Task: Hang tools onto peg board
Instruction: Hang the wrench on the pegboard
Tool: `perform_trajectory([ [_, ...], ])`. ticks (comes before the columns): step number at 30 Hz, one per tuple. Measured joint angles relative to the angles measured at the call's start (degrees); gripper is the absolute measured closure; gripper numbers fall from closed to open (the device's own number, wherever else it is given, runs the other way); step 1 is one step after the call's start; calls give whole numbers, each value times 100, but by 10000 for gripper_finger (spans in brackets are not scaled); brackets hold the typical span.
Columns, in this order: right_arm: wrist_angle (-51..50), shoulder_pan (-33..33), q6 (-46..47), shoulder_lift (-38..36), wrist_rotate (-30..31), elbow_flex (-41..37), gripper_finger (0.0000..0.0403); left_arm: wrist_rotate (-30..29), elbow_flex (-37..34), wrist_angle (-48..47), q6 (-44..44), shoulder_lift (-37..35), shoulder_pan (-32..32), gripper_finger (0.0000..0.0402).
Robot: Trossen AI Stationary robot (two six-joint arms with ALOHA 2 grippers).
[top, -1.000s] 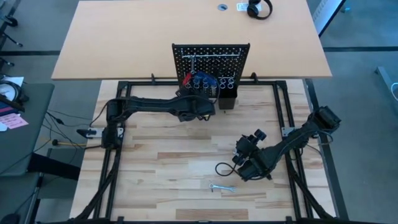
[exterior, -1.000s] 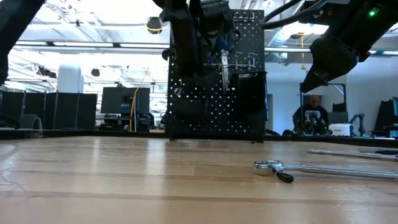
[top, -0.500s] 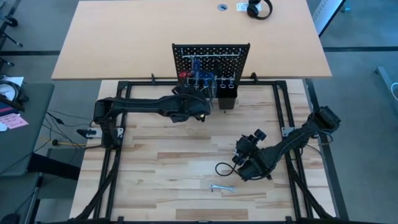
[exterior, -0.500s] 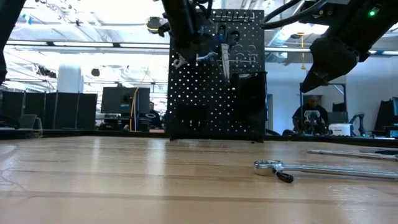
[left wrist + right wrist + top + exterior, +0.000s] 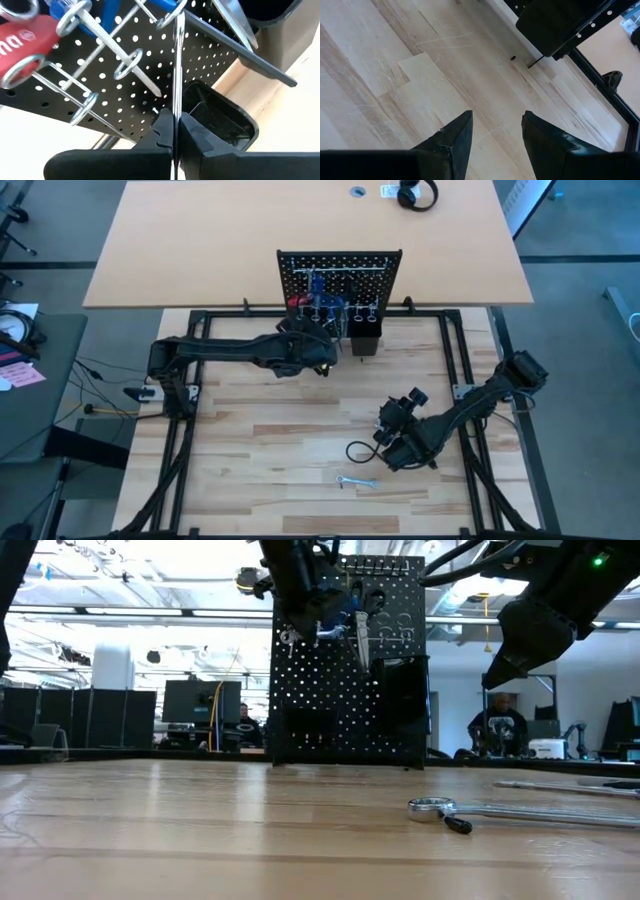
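Left gripper (image 5: 173,131) moved up the peg board (image 5: 340,270), fingers (image 5: 197,135) pinched on a silver rod (image 5: 176,75) just past them. Right gripper (image 5: 492,132) hangs open over the tabletop (image 5: 270,440), wrench (image 5: 354,481) nearby.

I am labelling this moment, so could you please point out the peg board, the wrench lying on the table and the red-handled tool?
peg board (image 5: 330,710), low view, on its bare perforated face.
wrench (image 5: 520,810), low view, on the silver shank.
red-handled tool (image 5: 25,35), left wrist view, on the red handle.
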Motion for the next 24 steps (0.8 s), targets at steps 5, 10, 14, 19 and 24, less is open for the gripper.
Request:
perform_trajectory([
  [5,24,0,-2,0,2,0,226,273,-392,195,-118,0,138,401],
  [10,91,-5,-36,0,4,0,226,330,-640,321,-189,2,151,401],
  [14,97,-13,-94,0,4,0,226,341,-641,336,-203,2,70,401],
  [19,101,-13,-94,0,4,0,226,354,-642,279,-203,2,-198,401],
  [24,103,-4,-96,0,2,0,226,184,-645,196,-204,-35,-630,401],
])
